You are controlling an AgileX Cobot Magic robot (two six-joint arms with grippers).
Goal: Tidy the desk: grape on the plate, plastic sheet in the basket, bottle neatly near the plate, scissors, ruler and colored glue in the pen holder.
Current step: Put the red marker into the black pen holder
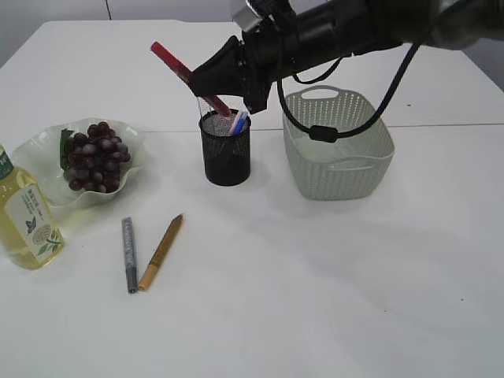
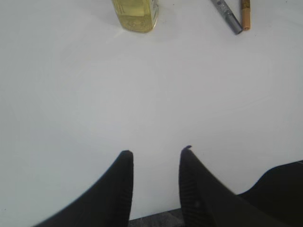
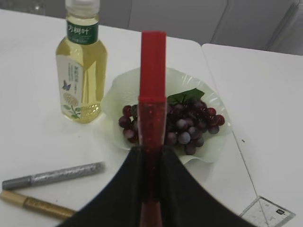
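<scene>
My right gripper [image 1: 206, 79] [image 3: 152, 149] is shut on a red colored glue pen [image 1: 177, 64] [image 3: 152, 71], tilted, with its lower end over the black mesh pen holder [image 1: 226, 153]. Blue scissors handles [image 1: 239, 122] and a clear ruler [image 3: 267, 213] stick out of the holder. The grape bunch [image 1: 96, 156] [image 3: 189, 125] lies on the wavy plate [image 1: 47, 150] [image 3: 118, 101], and the bottle [image 1: 27, 216] [image 3: 81, 71] stands upright beside it. My left gripper [image 2: 156, 152] is open over bare table, nothing between its fingers. The plastic sheet is out of view.
A silver glue pen [image 1: 128, 253] [image 2: 227, 14] [image 3: 52, 175] and a gold one [image 1: 161, 250] [image 2: 245, 14] [image 3: 35, 203] lie side by side on the table in front of the plate. The pale green basket [image 1: 339, 146] stands right of the holder, under my right arm.
</scene>
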